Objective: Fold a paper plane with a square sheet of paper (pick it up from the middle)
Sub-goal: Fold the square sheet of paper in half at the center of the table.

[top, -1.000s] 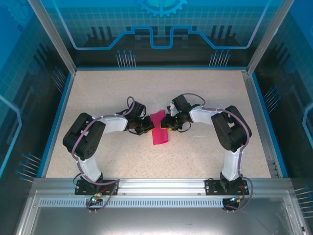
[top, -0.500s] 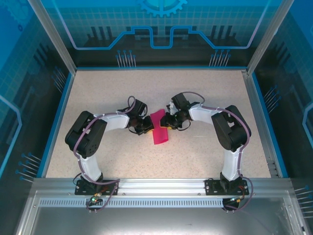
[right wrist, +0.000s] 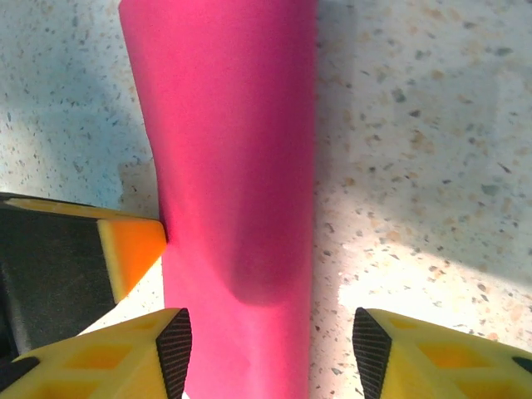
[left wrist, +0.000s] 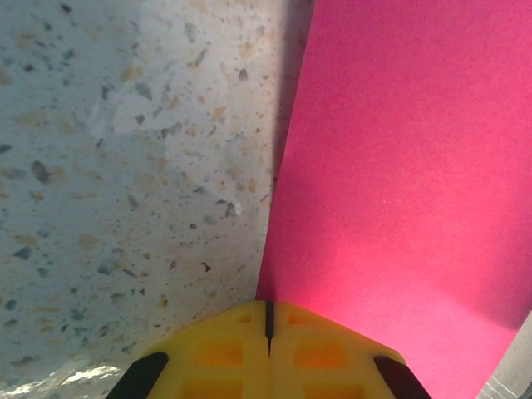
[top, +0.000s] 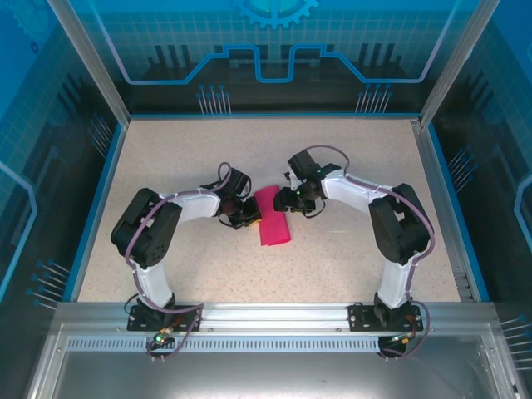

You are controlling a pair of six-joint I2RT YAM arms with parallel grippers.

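The folded magenta paper (right wrist: pixel 233 150) on the speckled table (top: pixel 332 158) was touched by the closed left gripper (left wrist: pixel 268 307) and straddled by the spread right gripper (right wrist: pixel 270 341).

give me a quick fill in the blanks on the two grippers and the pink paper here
1. The left gripper is ___, its yellow tips at the edge of the paper.
2. The right gripper is ___, with one finger on each side of the paper.
3. In the top view the paper lies flat on the table, ___ the two grippers.

Missing words: shut; open; between
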